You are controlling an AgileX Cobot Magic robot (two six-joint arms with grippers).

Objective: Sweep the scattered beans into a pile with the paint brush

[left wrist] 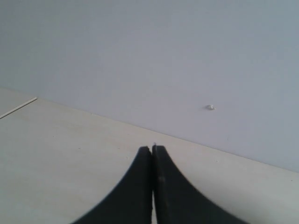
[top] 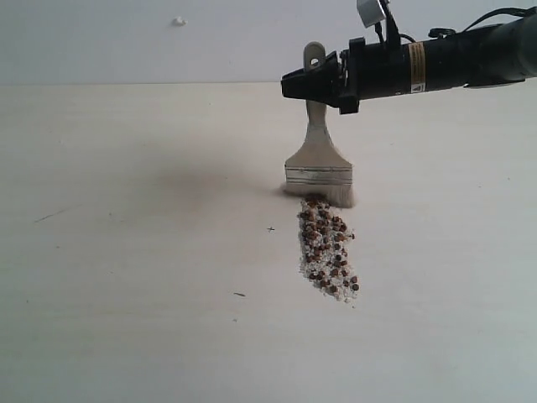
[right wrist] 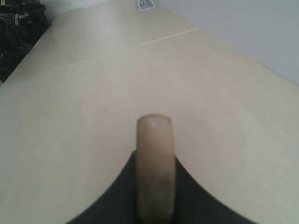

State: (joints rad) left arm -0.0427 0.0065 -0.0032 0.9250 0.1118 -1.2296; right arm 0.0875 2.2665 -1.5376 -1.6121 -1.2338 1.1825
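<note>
The paint brush (top: 319, 164) stands upright on the pale table, bristles down, silver ferrule above them. My right gripper (top: 312, 85) reaches in from the right and is shut on its wooden handle (right wrist: 154, 163), whose rounded end sticks out between the black fingers. Just in front of the bristles the reddish-brown beans (top: 326, 248) lie mixed with whitish crumbs in a narrow strip running toward the camera, its far end touching the bristles. My left gripper (left wrist: 152, 148) shows only in its wrist view, its black fingers pressed together with nothing between them, above bare table near the wall.
The table (top: 126, 252) is pale wood with a few small dark specks (top: 239, 294). A light wall rises behind it, bearing a small white knob (top: 179, 21). Dark equipment (right wrist: 18, 23) sits at the table's far end in the right wrist view.
</note>
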